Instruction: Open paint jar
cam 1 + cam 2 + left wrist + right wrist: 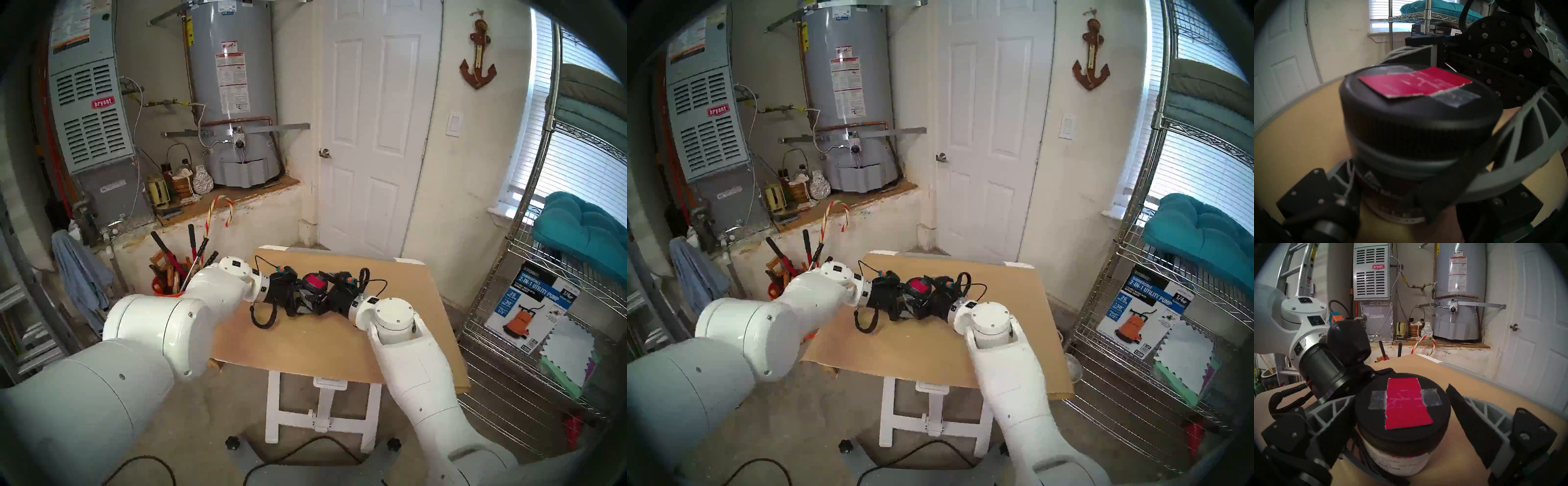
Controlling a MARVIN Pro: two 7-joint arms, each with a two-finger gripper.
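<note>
The paint jar (314,283) stands upright mid-table on a cardboard sheet (305,349). It has a black ribbed lid (1403,404) with a red-pink patch taped on top, and a white label below (1398,463). My left gripper (302,302) reaches in from the left and is shut on the jar's body under the lid. In the left wrist view its grey ribbed finger (1508,152) bends around the jar (1415,127). My right gripper (1403,395) comes from the right and is open, its jaws level with the lid. A gap shows between the lid and one finger (1474,421).
An orange bucket of long-handled tools (169,275) stands by the table's left edge. A wire shelf rack (543,305) with a pump box fills the right side. My left wrist's black cable (261,319) loops onto the cardboard. A white door (369,135) is behind the table.
</note>
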